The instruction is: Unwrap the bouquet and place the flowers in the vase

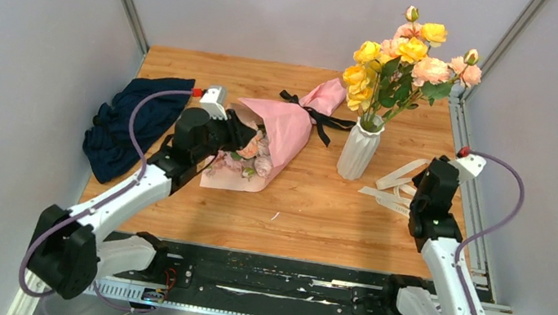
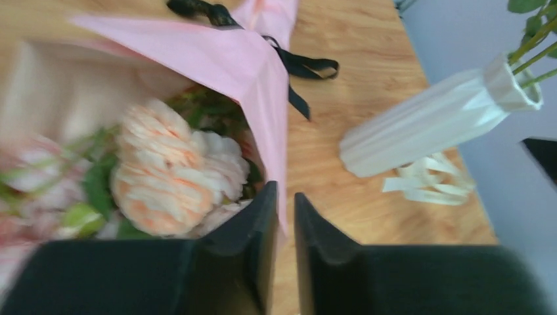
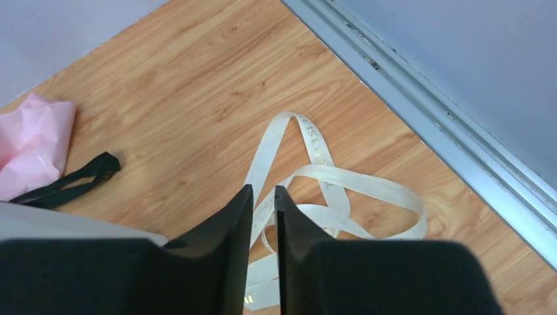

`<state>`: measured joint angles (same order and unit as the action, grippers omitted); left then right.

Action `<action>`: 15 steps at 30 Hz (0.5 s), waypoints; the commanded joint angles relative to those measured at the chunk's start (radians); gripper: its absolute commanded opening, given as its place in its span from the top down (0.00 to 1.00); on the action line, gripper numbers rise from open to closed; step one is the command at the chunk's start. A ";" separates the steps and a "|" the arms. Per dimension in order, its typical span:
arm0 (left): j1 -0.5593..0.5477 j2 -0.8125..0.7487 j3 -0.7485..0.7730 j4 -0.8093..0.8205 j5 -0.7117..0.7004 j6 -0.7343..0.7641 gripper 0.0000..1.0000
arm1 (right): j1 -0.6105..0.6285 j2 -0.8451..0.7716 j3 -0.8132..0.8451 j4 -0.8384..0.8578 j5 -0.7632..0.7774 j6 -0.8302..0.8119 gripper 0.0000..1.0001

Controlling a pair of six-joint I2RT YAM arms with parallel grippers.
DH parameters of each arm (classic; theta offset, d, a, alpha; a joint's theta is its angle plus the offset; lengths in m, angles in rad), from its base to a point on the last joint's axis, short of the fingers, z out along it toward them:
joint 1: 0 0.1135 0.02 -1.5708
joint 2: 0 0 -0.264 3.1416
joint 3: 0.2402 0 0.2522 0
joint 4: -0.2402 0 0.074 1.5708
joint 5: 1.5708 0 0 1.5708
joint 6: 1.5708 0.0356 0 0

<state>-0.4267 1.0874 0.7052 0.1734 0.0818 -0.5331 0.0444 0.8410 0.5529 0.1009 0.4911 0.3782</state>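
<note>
Wooden worktop (image 1: pixel 317 212) carried: crumpled dark blue cloth (image 1: pixel 132 124), far left; bouquet (image 1: pixel 284 129), lying on its side; vase (image 1: pixel 359 152), upright; loose cream ribbon (image 1: pixel 396 189), right.

Gold print, right there on the cream ribbon (image 3: pixel 312 136) lying loose on the bench (image 3: pixel 197 79). Small capitals run down the loop that points to twelve o'clock. I can pick out "EISE", then the letters turn too small. More gold specks at the ribbon's six o'clock end, unreadable.
</note>
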 commanded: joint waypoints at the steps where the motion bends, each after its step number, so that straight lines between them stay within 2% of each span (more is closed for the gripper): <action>1: -0.014 0.076 -0.029 0.120 0.140 -0.113 0.99 | -0.018 -0.049 -0.049 -0.128 -0.069 0.095 0.92; 2: -0.018 0.088 -0.035 0.139 0.140 -0.120 1.00 | -0.018 -0.055 -0.053 -0.127 -0.083 0.094 0.99; 3: -0.024 0.102 -0.045 0.166 0.145 -0.129 1.00 | -0.018 -0.055 -0.059 -0.126 -0.094 0.090 1.00; 7: -0.070 0.187 -0.035 0.231 0.165 -0.167 1.00 | -0.019 -0.020 -0.073 -0.110 -0.169 0.110 1.00; 15: -0.269 0.391 0.099 0.232 0.055 -0.135 1.00 | -0.019 0.085 -0.121 0.000 -0.274 0.161 1.00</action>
<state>-0.6308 1.3865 0.7216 0.3561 0.1741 -0.6666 0.0387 0.8959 0.4629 0.0605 0.2825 0.5022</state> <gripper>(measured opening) 0.009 0.006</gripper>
